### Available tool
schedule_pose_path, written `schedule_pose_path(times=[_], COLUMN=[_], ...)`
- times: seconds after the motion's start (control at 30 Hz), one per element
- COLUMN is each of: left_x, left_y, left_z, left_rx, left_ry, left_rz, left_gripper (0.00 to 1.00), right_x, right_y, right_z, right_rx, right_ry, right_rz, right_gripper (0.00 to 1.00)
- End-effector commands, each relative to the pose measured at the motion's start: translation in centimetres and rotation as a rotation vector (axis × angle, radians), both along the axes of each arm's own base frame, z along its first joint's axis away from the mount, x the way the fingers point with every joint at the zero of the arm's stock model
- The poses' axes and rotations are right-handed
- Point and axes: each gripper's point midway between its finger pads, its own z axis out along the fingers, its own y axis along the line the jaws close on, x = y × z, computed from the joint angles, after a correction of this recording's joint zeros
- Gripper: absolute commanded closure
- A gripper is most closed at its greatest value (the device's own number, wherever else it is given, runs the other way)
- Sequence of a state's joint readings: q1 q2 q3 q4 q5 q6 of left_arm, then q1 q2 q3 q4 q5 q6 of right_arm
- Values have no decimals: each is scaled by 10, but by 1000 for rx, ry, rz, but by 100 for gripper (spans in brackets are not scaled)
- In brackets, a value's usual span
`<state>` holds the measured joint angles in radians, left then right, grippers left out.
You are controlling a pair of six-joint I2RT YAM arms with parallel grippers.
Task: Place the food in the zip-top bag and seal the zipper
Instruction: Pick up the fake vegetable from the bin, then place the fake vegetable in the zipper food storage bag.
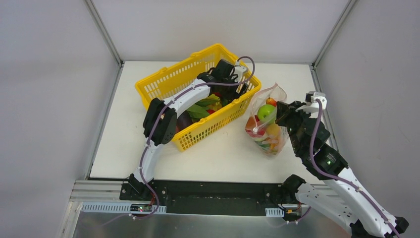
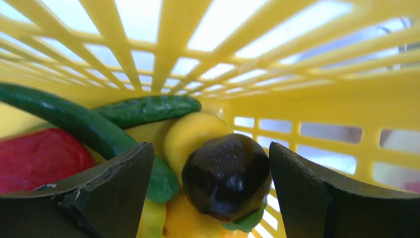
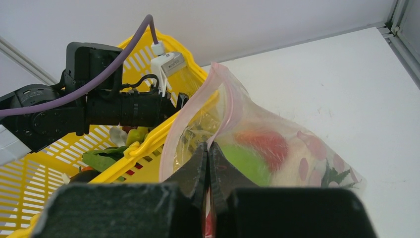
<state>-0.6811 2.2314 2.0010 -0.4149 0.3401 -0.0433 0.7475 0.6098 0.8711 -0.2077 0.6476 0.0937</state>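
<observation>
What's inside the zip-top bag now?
Visible through the zip-top bag: a green apple, a red piece, an orange piece near the mouth, a yellow piece below. The bottom pieces overlap too much to name, and the right gripper, jaws shut on the rim, hides part.

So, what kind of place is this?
Probably a robot lab test cell, not a kitchen: a white table boxed in by plain grey panels, two robot arms bolted at its edge, and toy food in a yellow basket and a zip-top bag.
</observation>
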Motion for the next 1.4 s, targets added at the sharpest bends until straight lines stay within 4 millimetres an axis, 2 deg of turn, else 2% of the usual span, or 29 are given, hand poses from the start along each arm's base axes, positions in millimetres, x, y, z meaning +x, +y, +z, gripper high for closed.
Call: schedule_pose_path(times=[0.0,0.1,0.23,0.33,0.47,0.5,0.63,0.73,0.87,0.97,1.07,1.17,1.23,1.3,1.37], left_x=[-40,-46,-52,-50,-49,-50,-49,-50,-54,-67,-93,-127,-149,-166,-173], left_y=[6,9,11,13,12,13,16,19,35,46,48,33,18,3,-8], left_z=[5,1,6,2,8,13,53,95,141,173,216,243,255,259,252], left_rx=[17,33,24,41,37,30,-21,-87,-141,-224,-351,-434,-467,-492,-489], left_ry=[87,104,94,91,93,86,16,-60,-151,-196,-243,-277,-282,-262,-228], left_rz=[-75,-73,-77,-64,-53,-50,-26,-8,54,88,55,-31,-105,-164,-186], left_gripper=[12,13,11,16,52,57,67,70,70,70,69,69,68,68,68], right_x=[-4,-5,-4,-4,-5,-5,-7,-7,-8,-10,-12,-15,-16,-16,-18], right_y=[-3,-2,0,2,2,1,1,3,9,14,19,22,24,24,23], right_z=[33,33,32,31,32,32,32,30,26,23,24,27,28,28,31], right_rx=[93,99,99,102,113,115,121,119,118,129,150,161,165,171,181], right_ry=[-65,-64,-55,-51,-54,-54,-52,-41,-21,-3,3,2,7,9,4], right_rz=[0,5,11,19,22,22,25,34,63,88,115,137,145,149,153], right_gripper=[100,100,100,100,100,100,100,100,100,100,100,100,100,100,100])
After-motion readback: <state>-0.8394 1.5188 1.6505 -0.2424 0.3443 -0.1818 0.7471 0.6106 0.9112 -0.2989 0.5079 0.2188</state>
